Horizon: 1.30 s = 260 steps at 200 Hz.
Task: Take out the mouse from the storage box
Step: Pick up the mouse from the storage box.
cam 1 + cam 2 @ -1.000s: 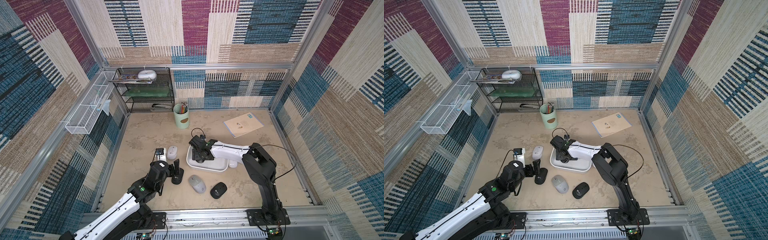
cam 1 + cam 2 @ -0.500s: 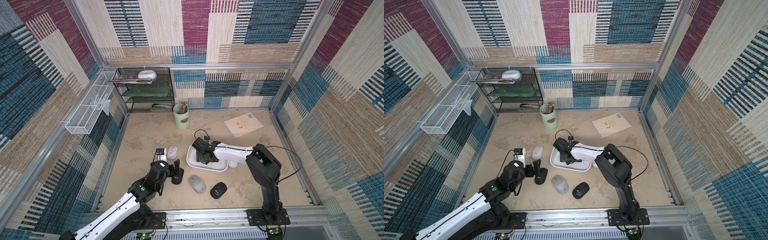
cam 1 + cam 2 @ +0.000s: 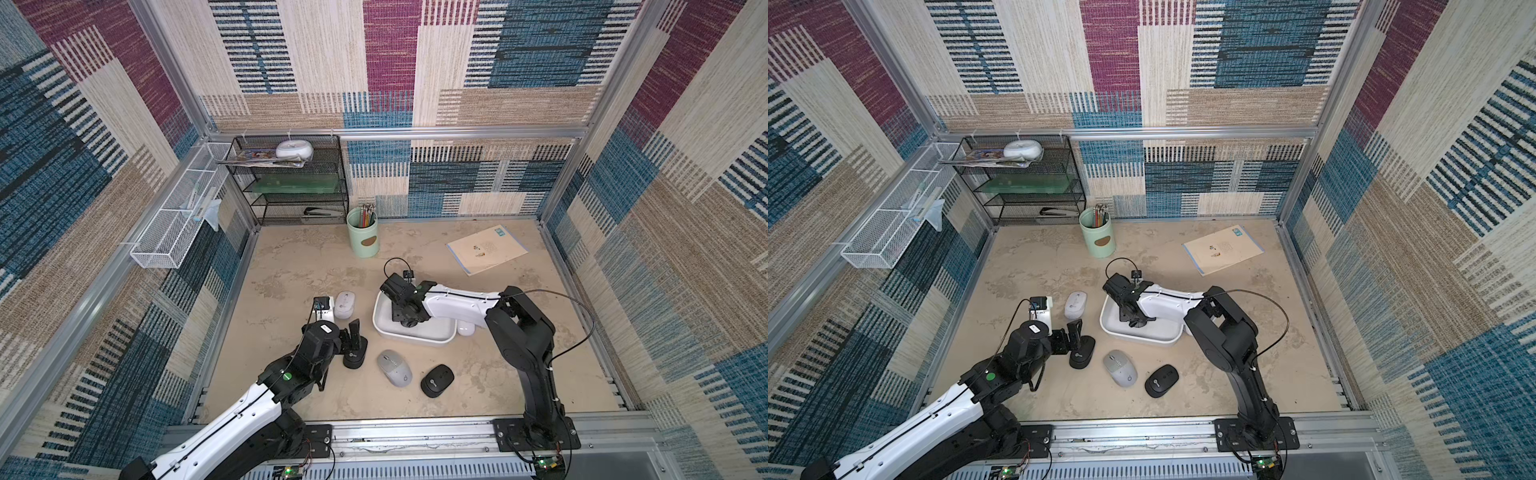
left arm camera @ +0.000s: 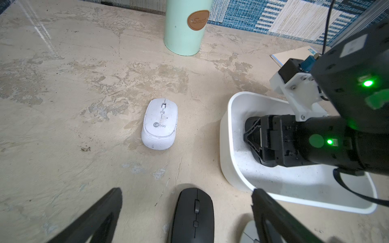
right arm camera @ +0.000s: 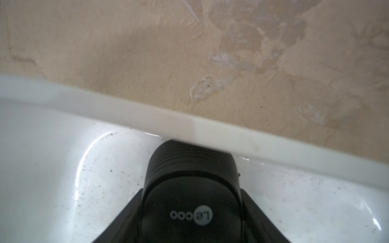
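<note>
Close against a long wall of the white, rounded, shallow plastic storage box (image 5: 210,130) lies the black oval plastic mouse (image 5: 189,168), judged light, rigid and slick-shelled, best held by its ribbed flanks, where the right gripper (image 5: 191,191) presses both jaws.

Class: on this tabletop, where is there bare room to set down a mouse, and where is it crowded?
Free: the strip between the left wall, pen cup and white mouse; the patch between pen cup, booklet and storage box. Crowded: in front of the box, among grey mouse, black mouse and left gripper.
</note>
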Each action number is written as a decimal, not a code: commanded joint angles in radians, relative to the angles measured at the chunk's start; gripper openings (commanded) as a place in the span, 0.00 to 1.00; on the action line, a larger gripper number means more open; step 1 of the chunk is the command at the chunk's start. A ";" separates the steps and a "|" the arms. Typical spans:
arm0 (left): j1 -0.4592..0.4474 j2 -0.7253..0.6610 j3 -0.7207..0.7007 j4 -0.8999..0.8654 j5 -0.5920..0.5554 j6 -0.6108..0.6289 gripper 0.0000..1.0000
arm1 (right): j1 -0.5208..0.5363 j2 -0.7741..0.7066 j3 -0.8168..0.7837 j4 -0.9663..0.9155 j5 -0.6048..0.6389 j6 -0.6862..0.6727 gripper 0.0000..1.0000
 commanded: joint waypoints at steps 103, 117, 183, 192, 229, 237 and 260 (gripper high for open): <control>0.002 0.000 0.000 0.016 -0.010 0.007 1.00 | 0.003 -0.293 -0.136 -0.052 0.056 -0.019 0.53; 0.002 -0.002 0.000 0.017 -0.010 0.007 1.00 | 0.002 -0.358 -0.172 -0.073 0.067 -0.006 0.52; 0.002 -0.001 -0.001 0.019 -0.011 0.006 1.00 | 0.003 -0.671 -0.366 -0.170 0.094 0.085 0.50; 0.002 0.001 -0.001 0.021 -0.010 0.005 1.00 | 0.002 -0.707 -0.393 -0.183 0.105 0.107 0.50; 0.002 0.010 -0.001 0.026 -0.010 0.004 1.00 | 0.001 -0.837 -0.532 -0.195 0.094 0.171 0.50; 0.002 0.012 -0.003 0.027 -0.010 0.005 1.00 | 0.002 -0.862 -0.558 -0.192 0.089 0.184 0.50; 0.002 0.017 -0.003 0.031 -0.013 0.006 1.00 | 0.001 -0.924 -0.631 -0.191 0.070 0.220 0.49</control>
